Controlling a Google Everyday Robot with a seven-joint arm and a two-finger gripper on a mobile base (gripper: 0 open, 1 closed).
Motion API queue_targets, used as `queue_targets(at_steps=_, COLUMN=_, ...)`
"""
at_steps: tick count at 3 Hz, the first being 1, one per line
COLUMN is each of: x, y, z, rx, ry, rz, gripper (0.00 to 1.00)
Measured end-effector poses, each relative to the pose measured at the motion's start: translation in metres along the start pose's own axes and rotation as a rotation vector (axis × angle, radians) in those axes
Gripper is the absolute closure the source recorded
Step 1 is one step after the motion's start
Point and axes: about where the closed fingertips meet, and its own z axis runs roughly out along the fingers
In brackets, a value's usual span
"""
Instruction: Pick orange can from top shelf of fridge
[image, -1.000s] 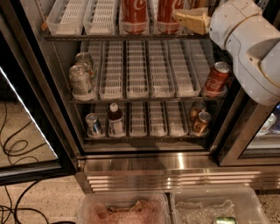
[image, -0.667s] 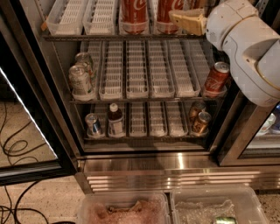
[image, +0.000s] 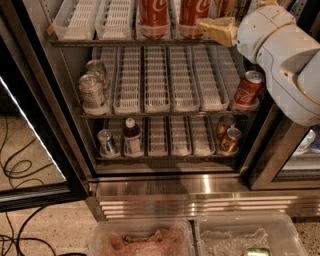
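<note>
The fridge (image: 165, 187) stands open in front of me. Its top shelf (image: 100, 42) holds white slotted lanes and two red Coca-Cola cans (image: 152, 12). To their right a sliver of an amber can (image: 226, 7) shows at the frame's top edge; it looks like the orange can, mostly hidden behind my gripper. My gripper (image: 216, 30), cream-coloured on a white arm, reaches in from the right at the front edge of the top shelf, just below and in front of that can.
The middle rack holds pale silver cans (image: 92, 90) at left and a red can (image: 247, 90) at right. The bottom rack holds a can, a bottle (image: 132, 137) and amber cans (image: 230, 140). The glass door (image: 30, 125) hangs open at left. Two plastic bins (image: 142, 242) stand below.
My gripper has shifted slightly left and down along the front of the top shelf. The cans have not moved.
</note>
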Motion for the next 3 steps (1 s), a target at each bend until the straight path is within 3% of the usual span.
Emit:
queue_targets(at_steps=2, x=0.0049, y=0.0021, z=-0.0016, rx=-0.012, ry=0.011, rz=-0.003, gripper=0.27)
queue_targets(at_steps=3, x=0.0058, y=-0.0056, z=0.0008, rx=0.029, ry=0.003, rz=0.024, gripper=0.28)
